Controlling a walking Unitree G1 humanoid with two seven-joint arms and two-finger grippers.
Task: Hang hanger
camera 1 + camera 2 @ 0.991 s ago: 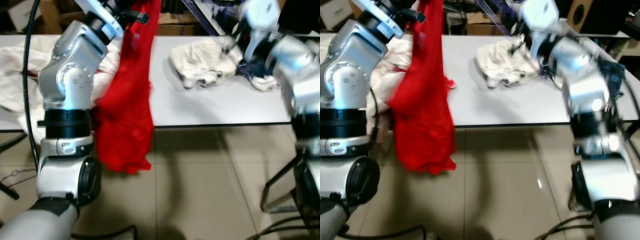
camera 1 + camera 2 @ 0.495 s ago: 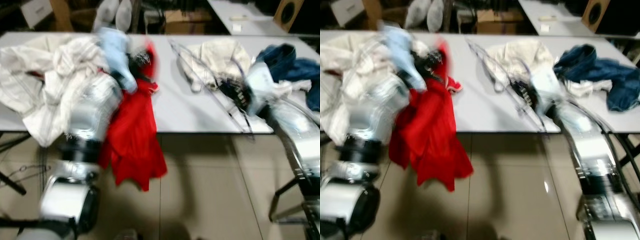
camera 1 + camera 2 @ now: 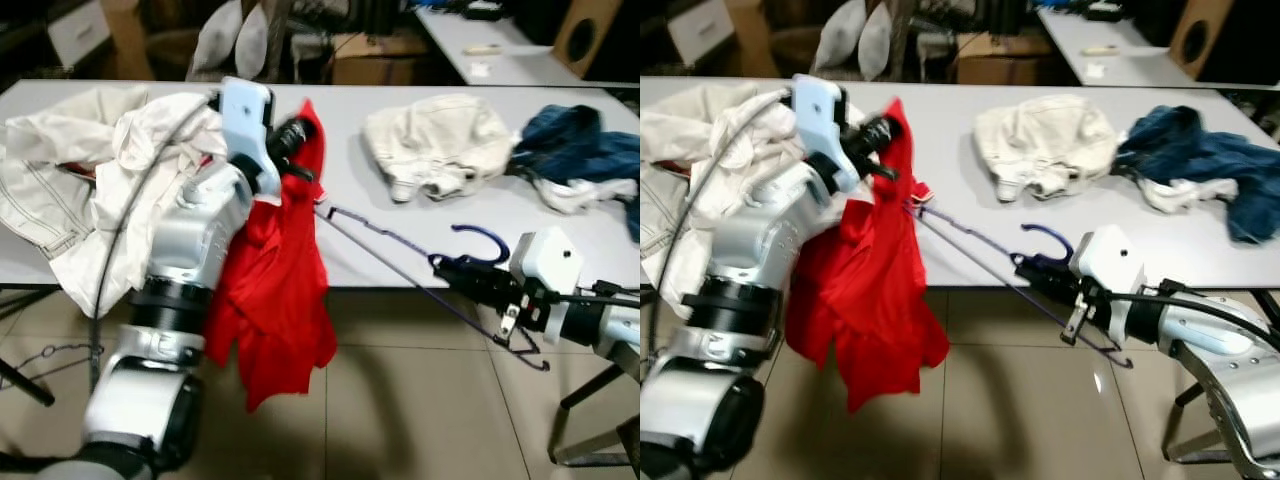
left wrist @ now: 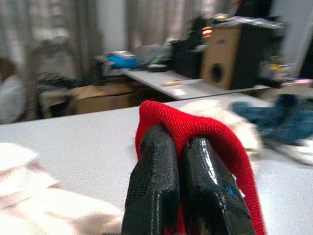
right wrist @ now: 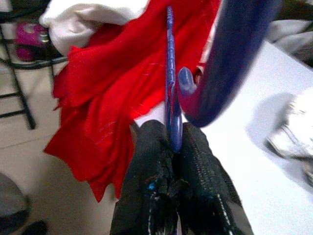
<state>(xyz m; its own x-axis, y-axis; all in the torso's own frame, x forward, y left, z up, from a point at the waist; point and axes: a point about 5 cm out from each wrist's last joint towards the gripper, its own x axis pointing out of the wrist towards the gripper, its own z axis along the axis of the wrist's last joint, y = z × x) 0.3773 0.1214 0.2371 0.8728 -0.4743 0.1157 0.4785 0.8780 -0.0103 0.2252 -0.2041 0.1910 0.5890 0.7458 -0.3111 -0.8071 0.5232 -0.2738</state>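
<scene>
- We see our left gripper raised over the near part of the tabletop, its fingers clenched on the top fold of a red garment.
- The red garment hangs down from that grip, past the near edge of the tabletop and toward the tiled floor without reaching it.
- Our right gripper sits just off the near edge of the tabletop, toward its right end, with its fingers closed tight around a blue hanger just below the hook.
- The hanger's hook curls up above the gripper, over the near edge of the tabletop; one thin arm of it runs left to meet the red garment just under our left gripper, the other end slopes down below our right wrist.
- From the pictures we cannot tell whether the hanger's tip is inside the garment or only touching it.
- A heap of white clothes covers the left end of the tabletop, beside our left arm.
- A cream garment lies crumpled toward the far edge, right of the middle.
- A blue garment is bunched at the right end, with a white piece touching it on the near side.
</scene>
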